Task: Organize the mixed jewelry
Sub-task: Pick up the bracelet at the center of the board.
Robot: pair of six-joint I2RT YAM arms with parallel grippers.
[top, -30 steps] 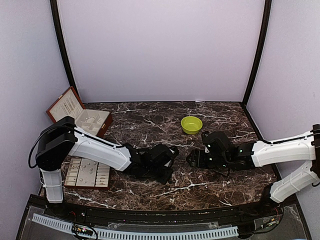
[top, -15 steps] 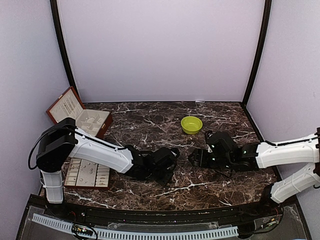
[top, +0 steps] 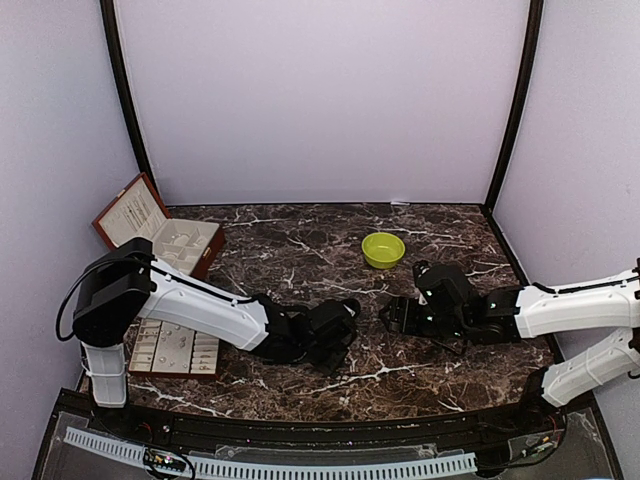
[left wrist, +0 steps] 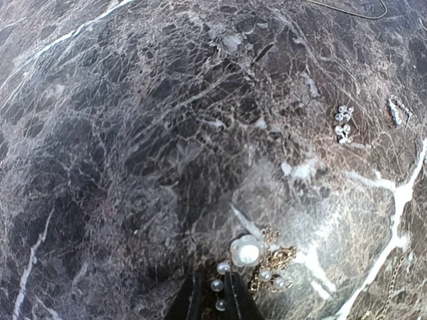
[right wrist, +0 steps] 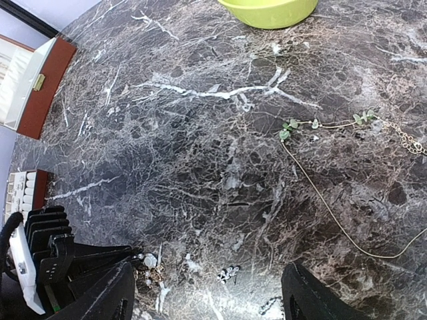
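Left gripper (left wrist: 212, 301) closing on a beaded pearl cluster (left wrist: 248, 252), right gripper (right wrist: 208, 287) splayed empty — fine gold chain (right wrist: 320, 200) and glittery studs (left wrist: 343, 124) lie loose on glossy, white-veined brown marble tabletop (top: 300, 240), matte lilac walls (top: 320, 100) around.

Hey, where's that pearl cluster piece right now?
Left wrist view, bottom centre: the pearl cluster sits on the marble at the tips of the left hand, small pearls between its fingers, beside a gold chain tangle.

White veins streak the dark brown marble table (top: 300, 240), against a lime-green bowl (top: 383, 249) and a reddish-brown box (top: 130, 212) lined in cream. The beads (left wrist: 247, 252) are pearly white, the chain (right wrist: 320, 200) gold with pale green leaves (right wrist: 291, 125).
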